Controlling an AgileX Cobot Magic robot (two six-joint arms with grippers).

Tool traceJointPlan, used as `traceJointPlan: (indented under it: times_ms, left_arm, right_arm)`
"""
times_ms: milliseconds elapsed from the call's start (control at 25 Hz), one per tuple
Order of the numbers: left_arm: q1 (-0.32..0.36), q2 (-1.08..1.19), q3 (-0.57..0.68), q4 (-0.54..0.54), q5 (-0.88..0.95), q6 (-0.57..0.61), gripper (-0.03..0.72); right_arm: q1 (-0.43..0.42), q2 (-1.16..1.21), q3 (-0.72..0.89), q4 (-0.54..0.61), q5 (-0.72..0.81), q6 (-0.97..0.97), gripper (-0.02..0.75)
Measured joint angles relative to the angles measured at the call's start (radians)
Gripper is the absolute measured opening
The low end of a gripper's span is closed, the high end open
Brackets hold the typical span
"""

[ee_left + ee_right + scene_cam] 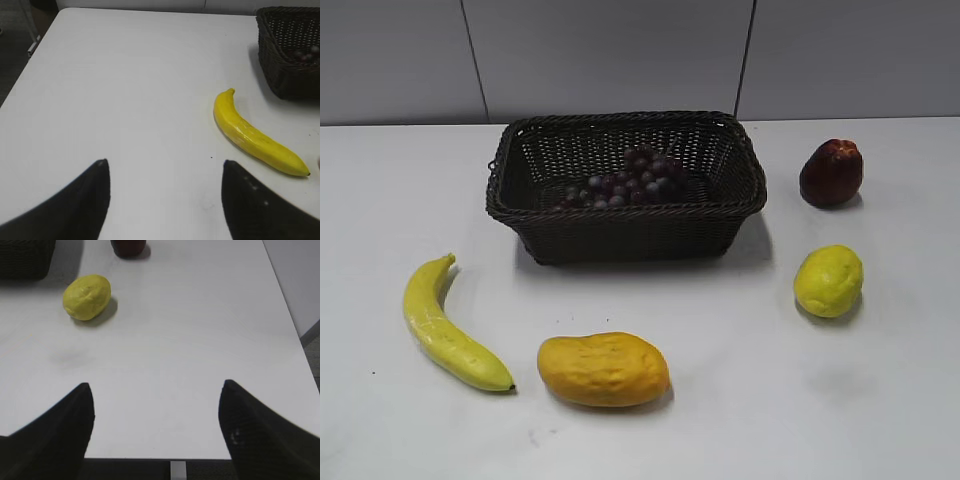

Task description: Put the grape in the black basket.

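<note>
The grape (625, 181), a dark purple-red bunch, lies inside the black basket (625, 212) at the back middle of the table. A few grapes (306, 54) show over the basket's rim (285, 60) at the right edge of the left wrist view. A corner of the basket (25, 260) shows at the top left of the right wrist view. My left gripper (165, 162) is open and empty over bare table left of the banana. My right gripper (156, 385) is open and empty near the table's front right edge. Neither gripper shows in the exterior view.
A yellow banana (445, 328) lies front left and also shows in the left wrist view (255, 135). An orange mango (604, 369) lies front middle. A lemon (829, 280) and a dark red fruit (831, 172) lie right. The table's front edge (170, 459) is below my right gripper.
</note>
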Motion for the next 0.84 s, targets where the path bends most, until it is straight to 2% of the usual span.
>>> traceJointPlan:
  times_ms: [840]
  left_arm:
    - [0.000, 0.000, 0.002, 0.001, 0.000, 0.000, 0.530]
  right_arm:
    - [0.000, 0.000, 0.000, 0.000, 0.000, 0.000, 0.588]
